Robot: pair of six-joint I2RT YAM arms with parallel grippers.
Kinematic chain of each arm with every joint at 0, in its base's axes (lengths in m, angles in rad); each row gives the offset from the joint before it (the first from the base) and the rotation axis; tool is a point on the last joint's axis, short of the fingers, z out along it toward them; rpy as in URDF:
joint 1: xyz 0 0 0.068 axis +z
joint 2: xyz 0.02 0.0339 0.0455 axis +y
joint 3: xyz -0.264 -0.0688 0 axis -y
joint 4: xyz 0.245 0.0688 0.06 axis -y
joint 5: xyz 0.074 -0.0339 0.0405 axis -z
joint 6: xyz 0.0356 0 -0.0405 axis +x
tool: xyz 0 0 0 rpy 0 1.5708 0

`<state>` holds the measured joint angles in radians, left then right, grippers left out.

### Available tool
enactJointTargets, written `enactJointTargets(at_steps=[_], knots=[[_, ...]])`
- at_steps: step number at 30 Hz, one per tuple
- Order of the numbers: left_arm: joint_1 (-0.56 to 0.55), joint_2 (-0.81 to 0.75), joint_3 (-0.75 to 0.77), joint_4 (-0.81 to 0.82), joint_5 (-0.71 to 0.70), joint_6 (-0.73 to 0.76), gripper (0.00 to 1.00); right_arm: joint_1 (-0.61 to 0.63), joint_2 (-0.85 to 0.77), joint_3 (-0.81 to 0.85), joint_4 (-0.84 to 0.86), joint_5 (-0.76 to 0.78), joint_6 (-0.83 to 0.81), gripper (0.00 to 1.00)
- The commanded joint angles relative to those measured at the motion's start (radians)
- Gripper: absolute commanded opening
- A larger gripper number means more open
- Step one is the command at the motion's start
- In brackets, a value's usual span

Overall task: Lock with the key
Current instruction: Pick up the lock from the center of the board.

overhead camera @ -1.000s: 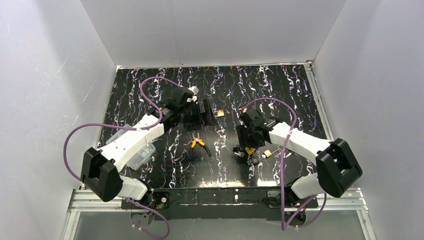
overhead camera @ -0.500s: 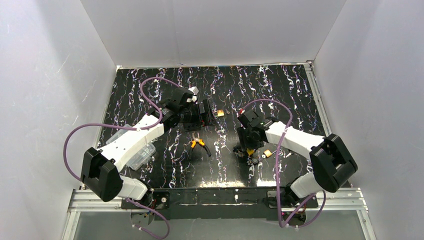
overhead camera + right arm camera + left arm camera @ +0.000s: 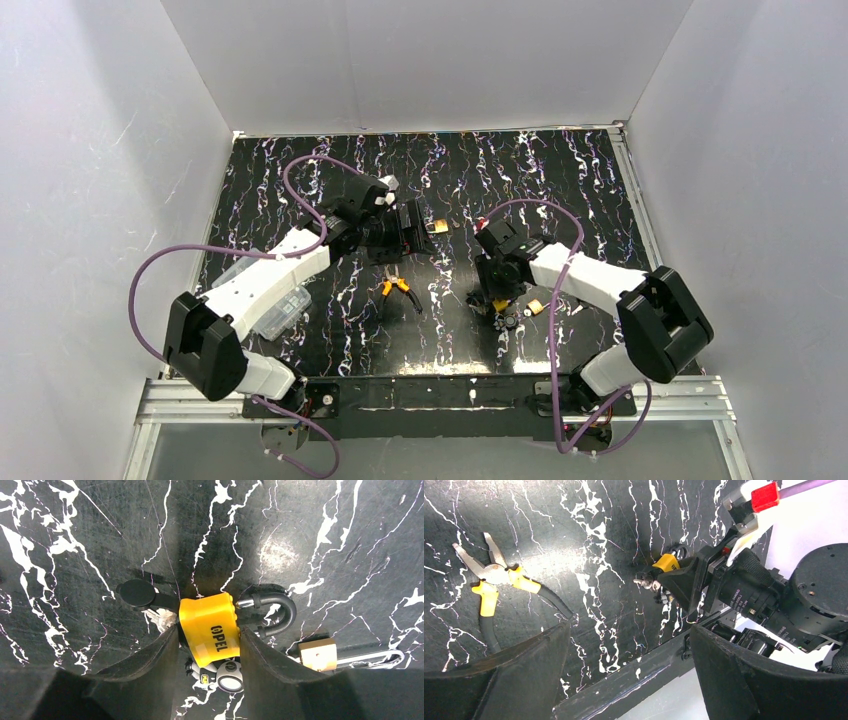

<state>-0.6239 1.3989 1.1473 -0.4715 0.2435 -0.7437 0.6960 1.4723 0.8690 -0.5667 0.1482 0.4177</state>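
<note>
1. Right gripper (image 3: 207, 641) is clamped on the yellow padlock (image 3: 207, 629), one finger against each side of the body, held low over the bench (image 3: 560, 170) at centre-right.
2. The yellow padlock lies sideways in the right wrist view, with its black-sleeved shackle (image 3: 274, 611) pointing right. A black flap (image 3: 135, 593) sticks out on the left.
3. Keys (image 3: 224, 678) sit at the padlock's left end, by the black flap. I cannot tell whether one is in the keyhole.
4. A small brass padlock (image 3: 320, 654) with a long thin shackle lies flat on the bench just right of the yellow one. They look apart, not touching.
5. Left gripper (image 3: 629, 630) has its fingers spread wide with nothing between them. It is raised above the bench at centre-left, and its camera looks toward the right gripper.
6. Yellow-handled pliers (image 3: 499, 575) lie on the bench near the left gripper, jaws slightly parted.
7. Another brass item (image 3: 437, 227) lies just beyond the left gripper's tip in the top view – too small to identify.
8. A clear plastic box (image 3: 285, 305) is on the bench, partly under the left arm.
</note>
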Motion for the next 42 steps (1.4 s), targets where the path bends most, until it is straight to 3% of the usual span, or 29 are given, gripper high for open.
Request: enactJointTargets(at_steps=[1, 5, 12, 22, 26, 31, 38, 42], knots=[[0.009, 0.01, 0.042, -0.016, 0.043, 0.009, 0.88, -0.003, -0.073, 0.01, 0.008, -0.032, 0.004, 0.02], [0.029, 0.016, 0.056, -0.022, 0.072, 0.021, 0.88, -0.03, -0.147, 0.041, -0.004, -0.083, -0.003, 0.01], [0.064, 0.009, 0.065, -0.007, 0.131, 0.046, 0.88, -0.115, -0.249, 0.092, -0.006, -0.304, 0.002, 0.01], [0.09, -0.041, 0.002, 0.248, 0.352, 0.038, 0.81, -0.279, -0.353, 0.14, 0.156, -0.852, 0.148, 0.01], [0.119, -0.071, -0.036, 0.421, 0.441, -0.007, 0.73, -0.342, -0.37, 0.146, 0.365, -1.079, 0.332, 0.01], [0.178, -0.107, -0.076, 0.684, 0.554, -0.122, 0.69, -0.379, -0.358, 0.174, 0.678, -1.223, 0.629, 0.01], [0.191, -0.117, -0.048, 0.919, 0.634, -0.216, 0.67, -0.382, -0.274, 0.195, 1.304, -1.267, 1.146, 0.01], [0.194, -0.103, -0.045, 1.119, 0.67, -0.353, 0.65, -0.383, -0.207, 0.236, 1.581, -1.236, 1.407, 0.01]])
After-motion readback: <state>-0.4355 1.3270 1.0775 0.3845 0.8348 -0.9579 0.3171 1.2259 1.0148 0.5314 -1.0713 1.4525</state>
